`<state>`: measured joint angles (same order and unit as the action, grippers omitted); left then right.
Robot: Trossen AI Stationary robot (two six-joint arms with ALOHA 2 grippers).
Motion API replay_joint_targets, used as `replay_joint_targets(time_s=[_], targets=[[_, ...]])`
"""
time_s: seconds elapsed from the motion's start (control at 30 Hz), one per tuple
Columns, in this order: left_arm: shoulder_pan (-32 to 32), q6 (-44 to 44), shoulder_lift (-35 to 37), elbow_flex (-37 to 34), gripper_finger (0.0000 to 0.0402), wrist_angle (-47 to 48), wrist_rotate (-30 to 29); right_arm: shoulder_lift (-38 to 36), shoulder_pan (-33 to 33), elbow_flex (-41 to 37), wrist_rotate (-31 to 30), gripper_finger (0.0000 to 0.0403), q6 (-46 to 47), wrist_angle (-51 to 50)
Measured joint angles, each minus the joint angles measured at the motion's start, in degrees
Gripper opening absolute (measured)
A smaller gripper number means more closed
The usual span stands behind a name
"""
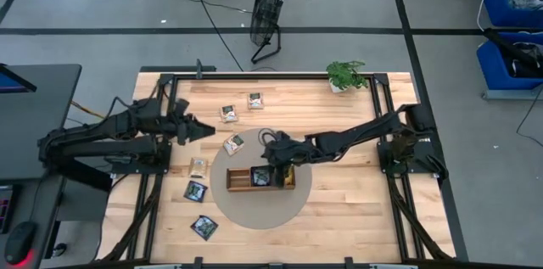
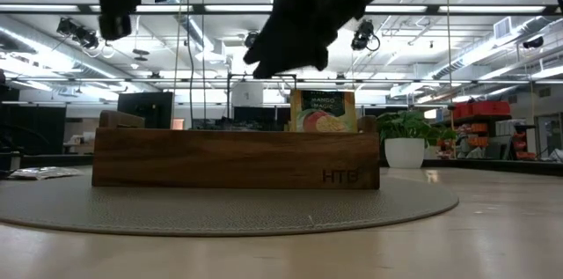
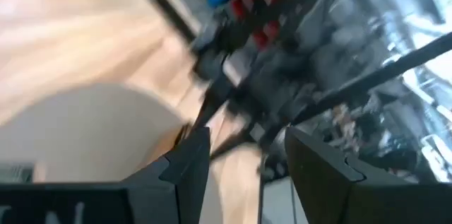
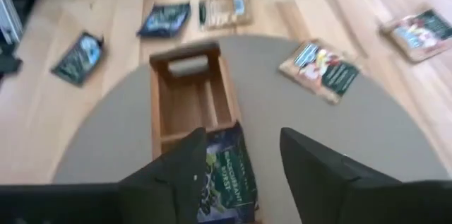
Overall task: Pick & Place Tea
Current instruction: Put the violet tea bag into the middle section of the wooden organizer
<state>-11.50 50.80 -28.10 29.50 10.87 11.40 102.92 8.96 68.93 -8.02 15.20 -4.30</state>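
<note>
The wooden tray (image 1: 240, 179) lies on a round grey mat (image 1: 259, 205). My right gripper (image 1: 277, 170) hangs just above the tray's right half, open (image 4: 236, 167). A dark tea sachet (image 4: 227, 176) lies in the compartment below its fingers, free of them. In the low view an orange sachet (image 2: 323, 112) stands upright in the tray (image 2: 236, 157). Several more sachets lie loose on the table, among them a dark one (image 1: 196, 191), a beige one (image 1: 198, 167) and one on the mat's edge (image 1: 233, 143). My left gripper (image 1: 204, 131) hovers open left of the mat.
A potted plant (image 1: 346, 75) stands at the table's back right corner. Two sachets (image 1: 228, 113) (image 1: 255, 99) lie toward the back, another dark one (image 1: 204, 227) near the front left. A fan (image 1: 267, 14) stands on the floor behind the table.
</note>
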Motion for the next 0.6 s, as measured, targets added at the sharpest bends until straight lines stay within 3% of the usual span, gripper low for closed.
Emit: replay_joint_targets(time_s=[0.37,0.6], targets=[[10.64,8.02,-0.21,0.00,0.0188,19.68,0.97,-10.13,-3.57,0.11,-3.55,0.0196,-1.33,-5.70],[19.39,8.38,-4.51,0.00,0.0188,21.62,1.56,-12.18,-5.94,0.11,-3.58,0.0197,-2.38,-7.25]])
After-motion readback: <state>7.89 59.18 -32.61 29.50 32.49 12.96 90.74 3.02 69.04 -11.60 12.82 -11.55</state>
